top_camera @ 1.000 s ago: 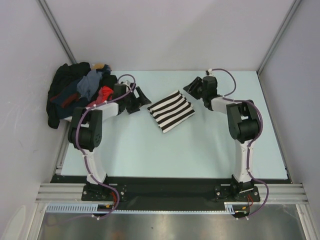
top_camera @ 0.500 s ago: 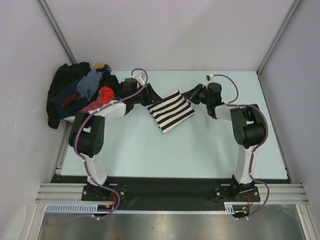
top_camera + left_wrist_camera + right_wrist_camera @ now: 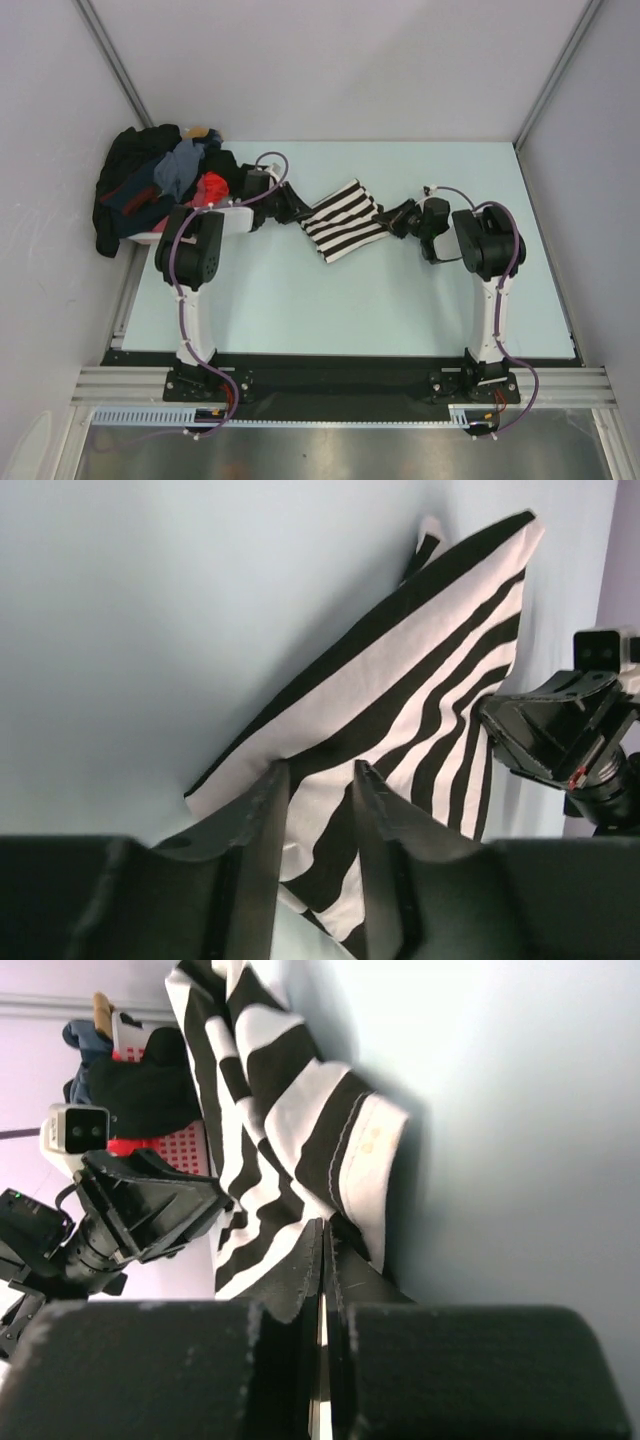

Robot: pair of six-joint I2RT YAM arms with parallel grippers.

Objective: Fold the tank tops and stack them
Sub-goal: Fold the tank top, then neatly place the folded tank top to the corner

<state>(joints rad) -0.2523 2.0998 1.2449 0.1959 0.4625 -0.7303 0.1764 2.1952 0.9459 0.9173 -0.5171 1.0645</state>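
Centrally, toward the counter's (image 3: 300, 300) far edge, lies the striped tank top (image 3: 345, 222): left fingers (image 3: 262, 830) partly spread astride its left edge; right fingers (image 3: 290, 1290) pressed together, pinching its right edge.

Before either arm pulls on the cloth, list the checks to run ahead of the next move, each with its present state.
1. Right end effector shut on striped tank top edge: ok.
2. Left end effector closed on the opposite corner: not ok, jaws apart astride it.
3. Clothes pile apart from the striped tank top: ok.
4. All folded layers caught on the right side: cannot tell.
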